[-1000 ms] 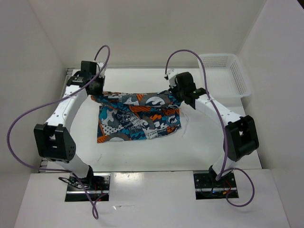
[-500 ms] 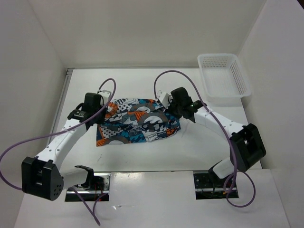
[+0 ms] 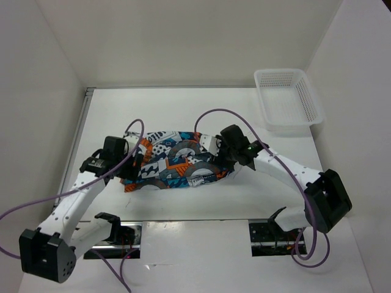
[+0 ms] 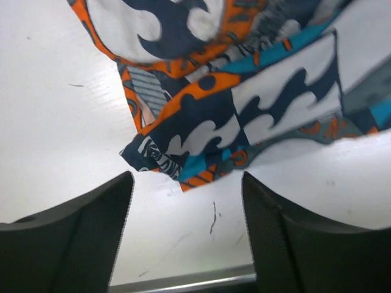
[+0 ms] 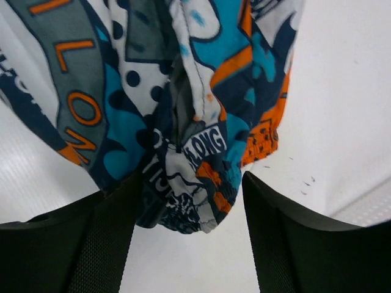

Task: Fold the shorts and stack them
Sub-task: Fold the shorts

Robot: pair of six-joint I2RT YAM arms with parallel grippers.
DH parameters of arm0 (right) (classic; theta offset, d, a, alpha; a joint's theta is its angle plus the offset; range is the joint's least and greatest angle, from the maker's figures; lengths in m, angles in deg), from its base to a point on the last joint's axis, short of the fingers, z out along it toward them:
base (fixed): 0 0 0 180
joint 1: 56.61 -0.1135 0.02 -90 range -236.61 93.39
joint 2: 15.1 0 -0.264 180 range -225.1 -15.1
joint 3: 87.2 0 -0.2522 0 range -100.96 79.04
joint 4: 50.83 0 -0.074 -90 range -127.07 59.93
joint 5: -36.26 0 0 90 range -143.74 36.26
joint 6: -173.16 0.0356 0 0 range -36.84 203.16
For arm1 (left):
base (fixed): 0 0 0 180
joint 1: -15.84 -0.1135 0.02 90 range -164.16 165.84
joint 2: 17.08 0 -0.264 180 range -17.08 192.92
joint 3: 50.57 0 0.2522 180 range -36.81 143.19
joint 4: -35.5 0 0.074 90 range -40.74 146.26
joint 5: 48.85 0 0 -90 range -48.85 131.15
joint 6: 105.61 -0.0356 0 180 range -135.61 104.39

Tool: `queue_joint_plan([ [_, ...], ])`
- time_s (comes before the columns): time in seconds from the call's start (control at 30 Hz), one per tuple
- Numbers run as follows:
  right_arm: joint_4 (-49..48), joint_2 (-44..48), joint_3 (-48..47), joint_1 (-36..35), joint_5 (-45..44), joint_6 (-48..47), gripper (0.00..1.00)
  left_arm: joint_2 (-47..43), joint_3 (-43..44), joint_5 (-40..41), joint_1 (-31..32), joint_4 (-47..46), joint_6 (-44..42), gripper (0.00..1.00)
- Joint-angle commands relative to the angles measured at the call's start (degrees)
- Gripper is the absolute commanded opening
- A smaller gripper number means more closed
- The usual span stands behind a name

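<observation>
The shorts, printed in teal, orange, white and black, lie folded in a low band across the middle of the table. My left gripper is at their left end. In the left wrist view it stands open over bare table, with the shorts' corner just beyond the fingertips. At the right end, my right gripper is open too. Seen from the right wrist, the bunched edge of the shorts reaches in between the spread fingers of this gripper and is not clamped.
A white mesh basket stands at the back right corner of the table. White walls close in the table on the left, back and right. Purple cables loop above both arms.
Both grippers carried the shorts' far edge toward the near side, folding the cloth over itself. Both were shut on the fabric before and have now opened and let go.
</observation>
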Motion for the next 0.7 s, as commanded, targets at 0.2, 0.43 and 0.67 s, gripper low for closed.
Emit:
queue_joint_plan([
  [0.2, 1.09, 1.65, -6.73, 1.81, 4.05, 15.24, 0.74, 6.25, 7.71, -4.76, -6.05, 4.30, -0.10, 0.79],
  [0.43, 8.83, -6.44, -16.17, 15.18, 18.29, 48.44, 0.64, 26.23, 23.01, -15.38, -20.05, 7.63, -0.10, 0.71],
  [0.67, 8.84, -8.03, -10.91, 15.89, 16.19, 52.97, 0.63, 31.78, 21.88, -18.73, -19.44, 11.23, -0.10, 0.71],
])
